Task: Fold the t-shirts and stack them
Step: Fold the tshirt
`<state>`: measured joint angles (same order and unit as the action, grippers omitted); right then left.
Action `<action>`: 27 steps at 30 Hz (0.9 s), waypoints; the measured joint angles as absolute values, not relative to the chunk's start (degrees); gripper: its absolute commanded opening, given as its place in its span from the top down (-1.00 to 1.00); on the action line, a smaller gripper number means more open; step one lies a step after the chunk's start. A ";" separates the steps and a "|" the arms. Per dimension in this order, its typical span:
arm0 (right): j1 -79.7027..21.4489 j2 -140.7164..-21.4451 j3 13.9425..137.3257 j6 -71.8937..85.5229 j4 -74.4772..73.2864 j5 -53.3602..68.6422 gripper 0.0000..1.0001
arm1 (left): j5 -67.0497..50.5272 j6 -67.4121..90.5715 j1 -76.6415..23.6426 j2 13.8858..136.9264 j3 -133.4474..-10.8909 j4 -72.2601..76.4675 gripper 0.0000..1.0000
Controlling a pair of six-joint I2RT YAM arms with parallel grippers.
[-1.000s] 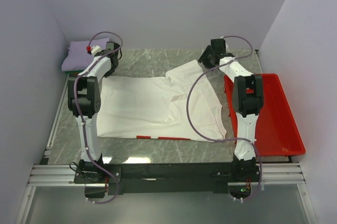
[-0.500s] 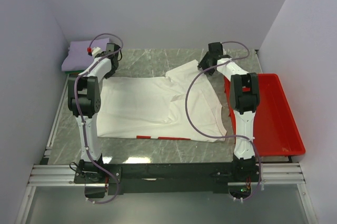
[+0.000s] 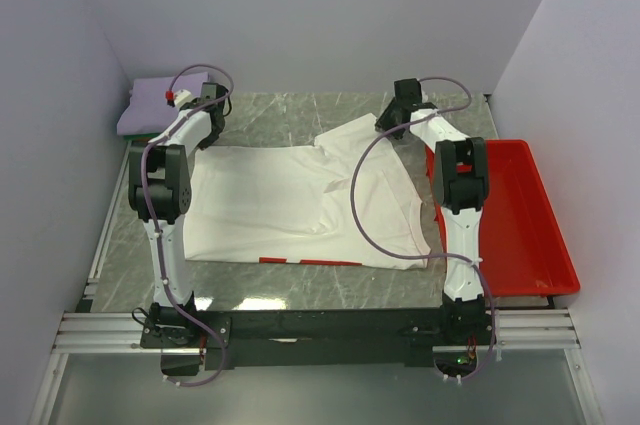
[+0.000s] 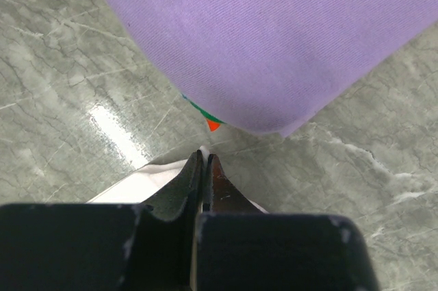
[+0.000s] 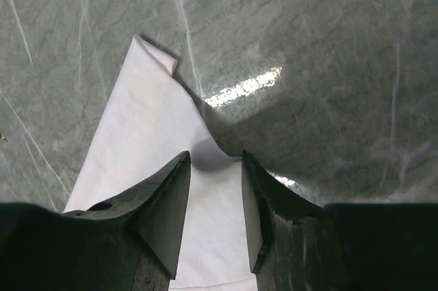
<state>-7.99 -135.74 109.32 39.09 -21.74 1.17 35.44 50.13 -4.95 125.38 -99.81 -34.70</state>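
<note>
Where the grey-green marbled table point(image 3: 280, 115) meets the far left corner, a folded lavender t-shirt point(image 3: 150, 105) lies flat, its weave fine and matte. In the left wrist view, slivers of green cloth point(image 4: 195, 107) and orange cloth point(image 4: 213, 124) peek from under its rounded corner. Just beside that stack, the left gripper point(image 4: 204, 161) has its dark fingers pressed together on the far left edge of the white t-shirt point(image 3: 300, 205). This shirt is spread smooth and nearly flat, its long axis running left to right across the table. A thin red strip of print point(image 3: 300, 262) shows along its near edge. One pointed sleeve point(image 5: 154, 109) juts toward the far wall. Which end holds the collar I cannot tell. Over that sleeve, the right gripper point(image 5: 215, 168) hangs with its fingers apart, straddling the white cloth. Farthest right sits a glossy red plastic tray point(image 3: 530, 225), rectangular, with raised walls
</note>
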 measured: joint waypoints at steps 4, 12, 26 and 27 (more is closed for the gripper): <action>-7.99 -136.14 109.60 39.33 -21.80 1.69 0.40 | 35.16 50.02 -4.84 125.38 -99.70 -34.59 0.99; -7.99 -136.16 109.60 39.72 -21.96 2.59 1.00 | 34.57 49.71 -4.54 125.38 -99.55 -34.22 0.99; -7.35 -123.07 95.79 38.30 -19.86 1.89 1.00 | 32.82 48.97 -3.01 124.62 -96.68 -32.69 0.99; -7.22 -121.51 94.67 38.15 -19.57 1.89 1.00 | 32.71 48.97 -2.92 124.44 -96.71 -32.49 0.99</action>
<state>-7.22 -121.51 94.67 38.15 -19.57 1.89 32.71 48.97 -2.92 124.44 -96.71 -32.49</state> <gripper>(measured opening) 0.008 0.025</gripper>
